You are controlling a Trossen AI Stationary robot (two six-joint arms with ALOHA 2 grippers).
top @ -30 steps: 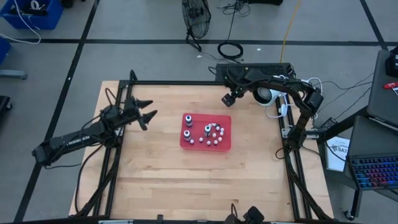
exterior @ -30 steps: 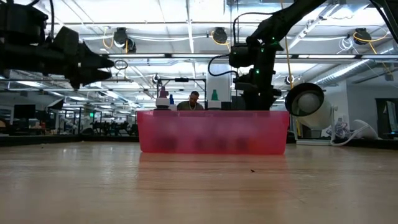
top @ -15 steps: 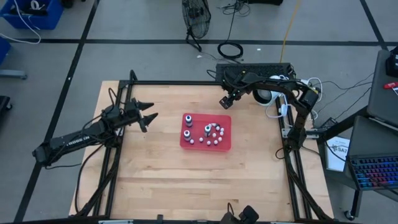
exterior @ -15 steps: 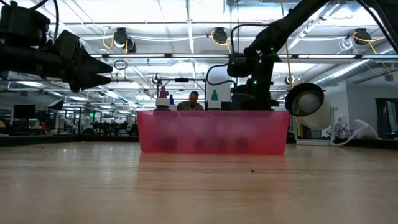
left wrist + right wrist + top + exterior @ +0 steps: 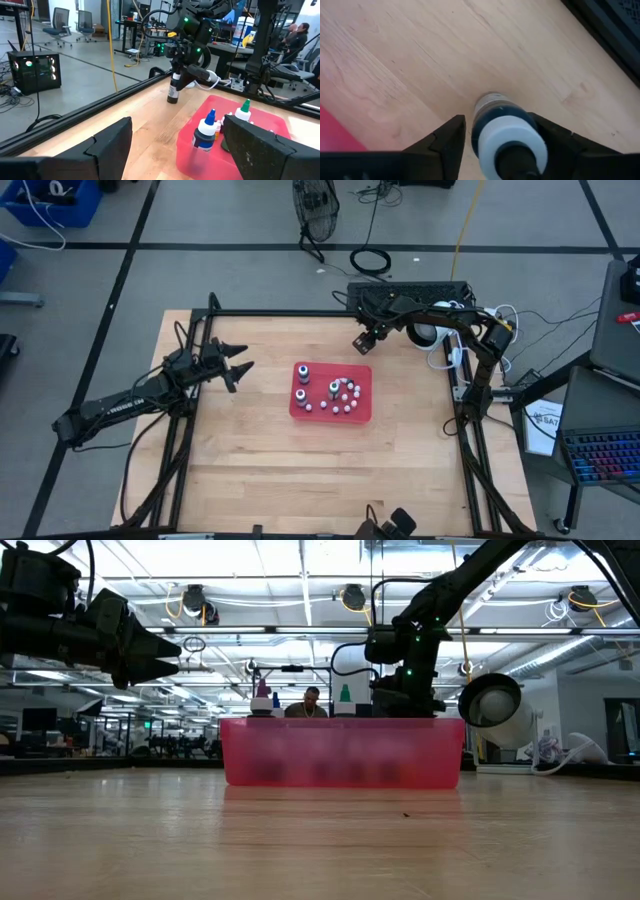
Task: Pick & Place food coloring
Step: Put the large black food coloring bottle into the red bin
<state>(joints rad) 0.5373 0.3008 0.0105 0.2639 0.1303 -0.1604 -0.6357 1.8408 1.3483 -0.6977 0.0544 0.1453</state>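
A red tray [image 5: 362, 408] in the middle of the table holds three small food coloring bottles [image 5: 302, 368] and several tiny white balls [image 5: 345, 400]. The left wrist view shows a blue-topped bottle [image 5: 206, 130] and a green-topped one [image 5: 244, 111]. Another food coloring bottle [image 5: 172, 92], dark with a pale band, stands on the wood beyond the tray's far right corner. My right gripper [image 5: 362, 343] is over it, closing on it. My left gripper [image 5: 240, 365] hangs open and level, left of the tray, pointing at it. My right gripper has the bottle between its two fingers, one on each side of the upper part at the pale band [image 5: 482, 137]. The fingers come from above, slanting steeply down. The bottle's base [image 5: 171, 101] stays on the table, the bottle near upright.
A black box [image 5: 410, 288] and a round white device [image 5: 425, 332] sit at the far right edge, close behind my right arm. Black frame rails [image 5: 300, 313] border the table. Bare wood [image 5: 320, 470] stretches over the near half. A person [image 5: 312, 700] sits far behind the table.
My right gripper has sunk a little, down over the bottle on the table, then held still. The bottle stands where it was. My left arm has kept still.
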